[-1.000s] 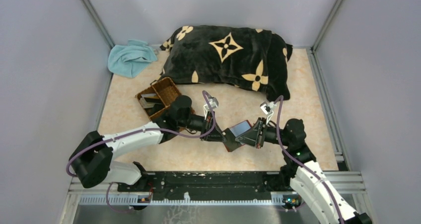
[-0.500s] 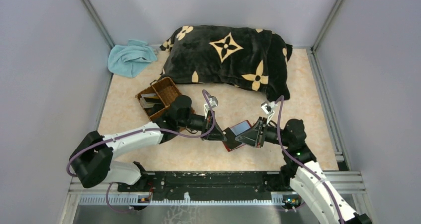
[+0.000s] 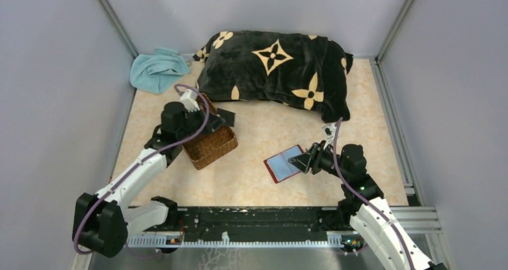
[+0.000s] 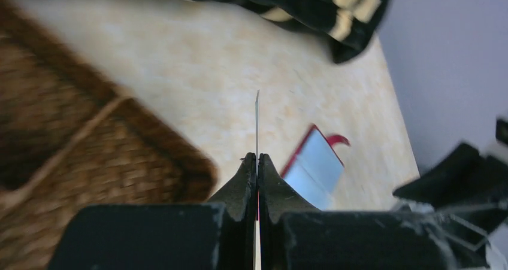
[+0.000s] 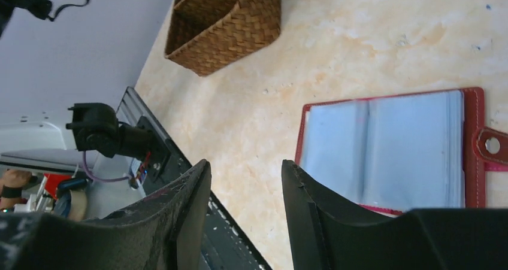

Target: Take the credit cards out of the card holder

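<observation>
The red card holder (image 3: 284,164) lies open and flat on the table, its pale blue sleeves facing up (image 5: 407,147). My right gripper (image 3: 299,160) hovers at its right edge, open (image 5: 245,165), with nothing between the fingers. My left gripper (image 3: 225,118) is over the far right corner of the wicker basket (image 3: 211,145), away from the holder. It is shut (image 4: 257,157) on a thin card (image 4: 257,123) seen edge-on, sticking up out of the fingertips. The left wrist view shows the holder (image 4: 314,167) beyond the jaws, to the right.
A black pillow with tan flower shapes (image 3: 278,72) lies across the back. A light blue cloth (image 3: 157,70) sits in the back left corner. The basket (image 5: 224,18) has a divider and something pale inside. Grey walls close in both sides.
My left arm has swung left and back from the holder to the basket with a card. The holder still lies flat. The right gripper has opened.
</observation>
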{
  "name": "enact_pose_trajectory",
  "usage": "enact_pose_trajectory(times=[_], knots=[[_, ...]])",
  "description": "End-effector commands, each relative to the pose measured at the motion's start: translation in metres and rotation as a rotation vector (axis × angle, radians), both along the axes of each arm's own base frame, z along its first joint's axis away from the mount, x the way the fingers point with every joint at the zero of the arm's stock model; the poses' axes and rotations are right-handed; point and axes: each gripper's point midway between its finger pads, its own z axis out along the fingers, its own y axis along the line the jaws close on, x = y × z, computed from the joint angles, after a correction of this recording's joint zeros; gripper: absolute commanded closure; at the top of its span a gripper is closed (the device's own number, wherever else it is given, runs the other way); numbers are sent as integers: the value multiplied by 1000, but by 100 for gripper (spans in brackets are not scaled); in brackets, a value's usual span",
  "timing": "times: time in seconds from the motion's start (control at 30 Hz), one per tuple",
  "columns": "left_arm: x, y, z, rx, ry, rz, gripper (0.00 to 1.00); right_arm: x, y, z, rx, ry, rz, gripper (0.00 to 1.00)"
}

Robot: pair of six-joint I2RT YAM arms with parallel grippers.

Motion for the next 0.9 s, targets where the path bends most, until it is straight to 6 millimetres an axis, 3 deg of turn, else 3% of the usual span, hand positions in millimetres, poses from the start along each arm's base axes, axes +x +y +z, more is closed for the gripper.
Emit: enact_pose_trajectory(times=[0.0,0.17,0.37,0.87], knots=[[26,80,-13,44,90,375,100,2,-1,-15,-3,8,-23,53],[46,145,-10,13,110,591,100,-2,-1,-30,3,39,-18,53],[62,189,-15,15,151,722,100,-5,-2,-44,-11,62,-13,54],[71,209,-67,15,287,821,100,-3,-2,-58,-31,87,-12,54]])
